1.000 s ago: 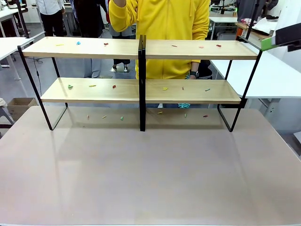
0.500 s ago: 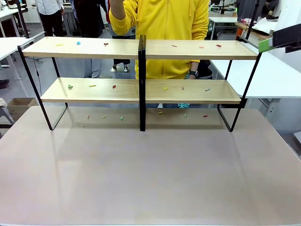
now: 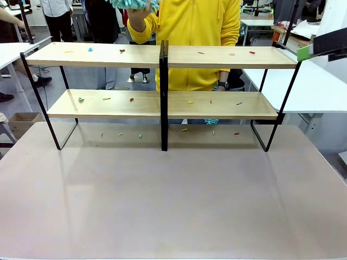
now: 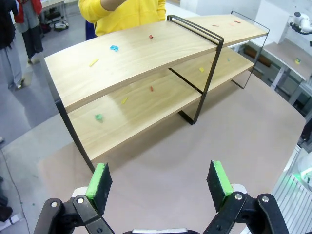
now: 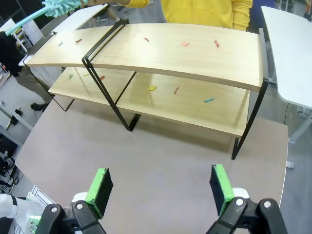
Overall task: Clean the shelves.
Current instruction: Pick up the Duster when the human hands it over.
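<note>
The shelves (image 3: 227, 57), light-wood boards in a thin black frame, stand across the far half of the table. Several small coloured scraps (image 3: 131, 99) lie on both tiers and on the table beneath. Behind them a person in a yellow hoodie (image 3: 190, 27) holds a teal fluffy duster (image 3: 130, 3) above the upper left board; the duster (image 5: 63, 7) also appears in the right wrist view. My left gripper (image 4: 159, 179) hovers open and empty above the table, facing the shelves (image 4: 146, 53). My right gripper (image 5: 160, 187) is open and empty too, high over the shelves' (image 5: 195, 53) right end.
The pinkish table (image 3: 173, 195) spreads wide and bare in front of the rack. A white table (image 3: 320, 86) stands to the right, another white table (image 3: 11, 51) to the left, and a cardboard box (image 3: 21, 122) sits on the floor at left. People stand farther back.
The person's raised hand has brought the teal duster into sight at the top of the front view. Both grippers stay open and nearly still.
</note>
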You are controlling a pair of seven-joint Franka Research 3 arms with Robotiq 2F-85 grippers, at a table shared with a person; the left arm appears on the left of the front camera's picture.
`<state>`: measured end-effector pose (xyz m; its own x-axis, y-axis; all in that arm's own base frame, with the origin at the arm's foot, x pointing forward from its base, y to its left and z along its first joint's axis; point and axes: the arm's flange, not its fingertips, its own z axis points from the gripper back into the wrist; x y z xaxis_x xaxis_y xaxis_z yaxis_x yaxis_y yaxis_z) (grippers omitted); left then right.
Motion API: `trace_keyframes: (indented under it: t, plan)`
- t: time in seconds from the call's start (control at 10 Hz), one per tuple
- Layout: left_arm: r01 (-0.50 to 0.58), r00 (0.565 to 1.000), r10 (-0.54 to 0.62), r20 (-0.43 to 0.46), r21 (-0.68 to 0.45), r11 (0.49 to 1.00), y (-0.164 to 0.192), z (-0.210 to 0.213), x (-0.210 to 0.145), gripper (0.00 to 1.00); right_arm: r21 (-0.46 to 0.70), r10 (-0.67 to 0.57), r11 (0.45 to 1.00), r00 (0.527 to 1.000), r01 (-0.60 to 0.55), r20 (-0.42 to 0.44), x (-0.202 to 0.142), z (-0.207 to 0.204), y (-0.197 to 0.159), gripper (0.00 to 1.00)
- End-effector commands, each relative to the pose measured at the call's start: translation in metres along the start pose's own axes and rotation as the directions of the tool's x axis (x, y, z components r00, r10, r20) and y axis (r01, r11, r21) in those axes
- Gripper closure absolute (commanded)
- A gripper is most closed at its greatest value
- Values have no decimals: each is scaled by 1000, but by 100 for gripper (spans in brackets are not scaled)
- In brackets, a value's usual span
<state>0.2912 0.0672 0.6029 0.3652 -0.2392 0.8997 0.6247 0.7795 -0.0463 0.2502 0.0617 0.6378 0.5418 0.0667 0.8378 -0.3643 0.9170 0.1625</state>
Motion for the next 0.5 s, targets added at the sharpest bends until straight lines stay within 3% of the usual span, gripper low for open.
trace_keyframes:
  t: [0.0, 0.4]
  plan:
    - [6, 1000, -6, 7, -7, 1000, -2, 1, 1, 0, -1, -5, 1000, 1000, 5, 3, 1, 1, -1, 0]
    - [6, 1000, -6, 7, -7, 1000, -2, 1, 1, 0, -1, -5, 1000, 1000, 5, 3, 1, 1, -1, 0]
